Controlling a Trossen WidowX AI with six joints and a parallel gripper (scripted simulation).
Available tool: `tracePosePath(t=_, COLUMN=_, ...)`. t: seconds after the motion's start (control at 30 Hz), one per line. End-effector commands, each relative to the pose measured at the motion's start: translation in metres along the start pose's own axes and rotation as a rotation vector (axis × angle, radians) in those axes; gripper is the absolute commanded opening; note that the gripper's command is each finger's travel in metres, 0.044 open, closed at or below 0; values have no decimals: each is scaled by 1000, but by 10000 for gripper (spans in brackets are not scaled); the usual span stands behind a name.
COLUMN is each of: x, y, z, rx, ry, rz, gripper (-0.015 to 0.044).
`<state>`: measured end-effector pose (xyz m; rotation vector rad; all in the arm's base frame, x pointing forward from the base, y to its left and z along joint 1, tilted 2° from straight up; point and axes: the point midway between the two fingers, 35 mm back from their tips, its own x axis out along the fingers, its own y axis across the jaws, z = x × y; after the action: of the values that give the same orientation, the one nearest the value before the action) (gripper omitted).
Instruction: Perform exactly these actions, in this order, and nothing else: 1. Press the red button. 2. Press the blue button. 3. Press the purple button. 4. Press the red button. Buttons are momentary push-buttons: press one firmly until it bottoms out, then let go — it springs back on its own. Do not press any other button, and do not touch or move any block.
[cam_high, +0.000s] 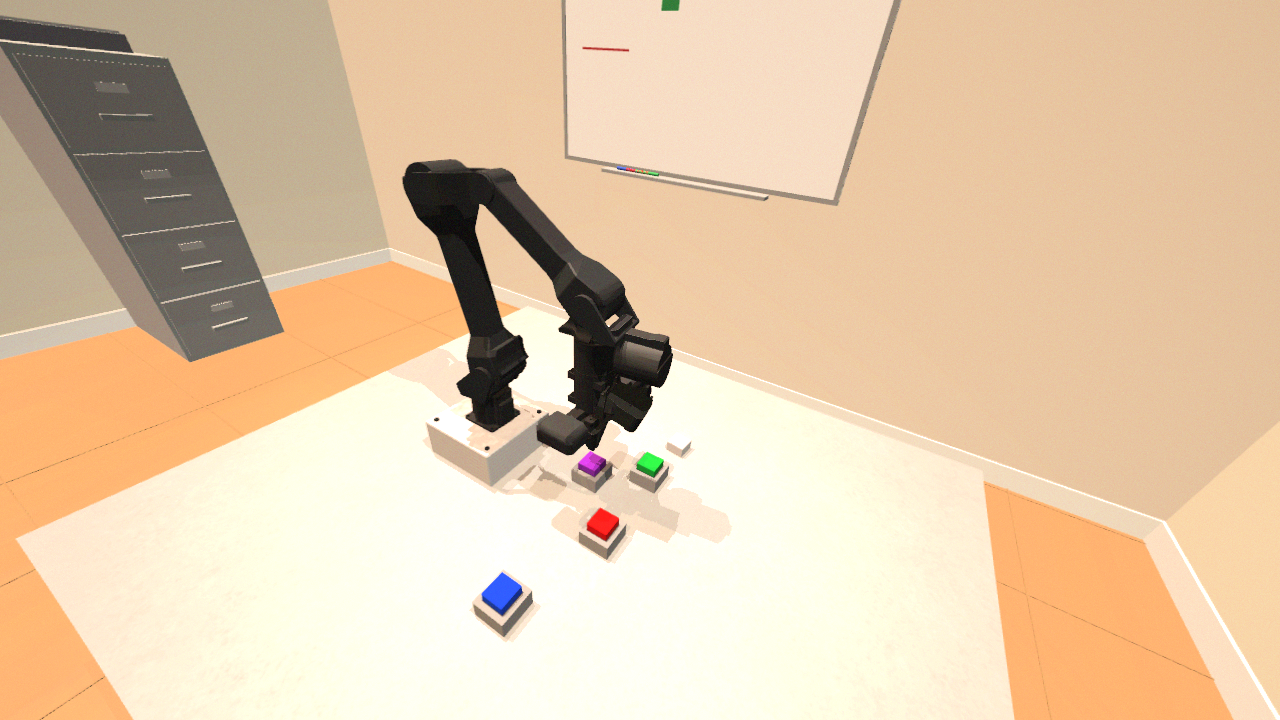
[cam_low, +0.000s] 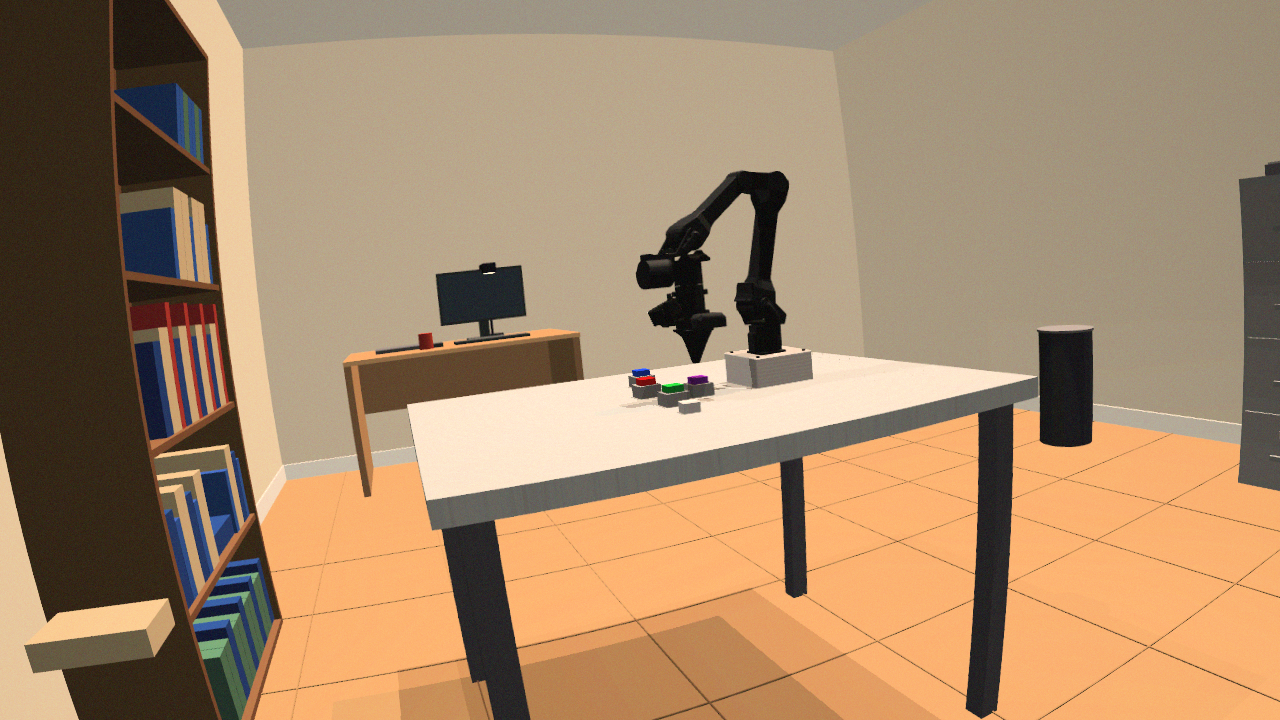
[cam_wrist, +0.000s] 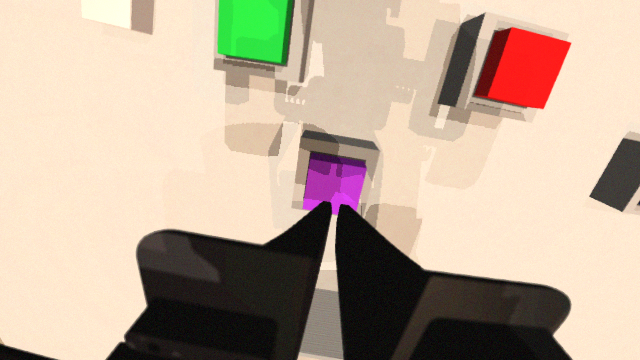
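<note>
My gripper (cam_high: 593, 445) (cam_low: 697, 360) (cam_wrist: 333, 211) is shut and empty. Its tips are a little above the purple button (cam_high: 591, 463) (cam_low: 698, 379) (cam_wrist: 334, 182), with a small gap in the exterior view; the tips hide its near edge in the wrist view. The red button (cam_high: 603, 523) (cam_low: 645, 381) (cam_wrist: 530, 67) is up, to the upper right in the wrist view. The blue button (cam_high: 502, 592) (cam_low: 640, 372) is up, farthest from the gripper; only part of its housing shows at the wrist view's right edge.
A green button (cam_high: 649, 463) (cam_low: 672, 387) (cam_wrist: 254, 30) stands beside the purple one. A small white block (cam_high: 678, 444) (cam_low: 688, 406) (cam_wrist: 106, 12) lies just beyond it. The arm's pale base (cam_high: 465, 450) (cam_low: 768, 368) (cam_wrist: 322, 320) is close on the purple button's other side.
</note>
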<state>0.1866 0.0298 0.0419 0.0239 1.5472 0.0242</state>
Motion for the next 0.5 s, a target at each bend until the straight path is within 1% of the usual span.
tracePosePath(t=0.0, x=7, y=0, z=0, rx=3, ry=1, rz=-1, gripper=20)
tracePosePath(t=0.47, x=30, y=0, z=0, rx=3, ry=1, rz=-1, gripper=20)
